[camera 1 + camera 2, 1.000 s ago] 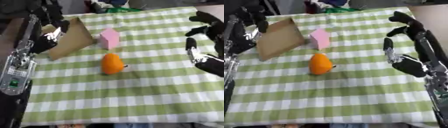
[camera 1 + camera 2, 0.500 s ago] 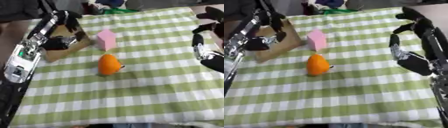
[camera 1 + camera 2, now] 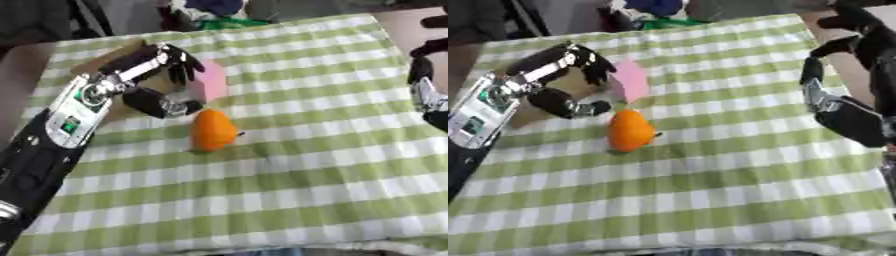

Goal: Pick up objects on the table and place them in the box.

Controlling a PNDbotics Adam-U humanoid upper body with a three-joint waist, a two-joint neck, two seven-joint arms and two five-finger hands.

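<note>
Green-and-white checked cloth [image 3: 289,165] covers the table. An orange object [image 3: 213,130] is positioned centrally, just below a pink block [image 3: 210,80]. The left hand [image 3: 157,75] is spread open beside the block, holding nothing. The right hand [image 3: 842,75] is held open, empty, at the right edge.

Matt checked cloth [image 3: 332,165] — cardboard box [image 3: 105,62]

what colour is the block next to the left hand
Pink; the block shows best in the left eye view, beside the left hand.
</note>
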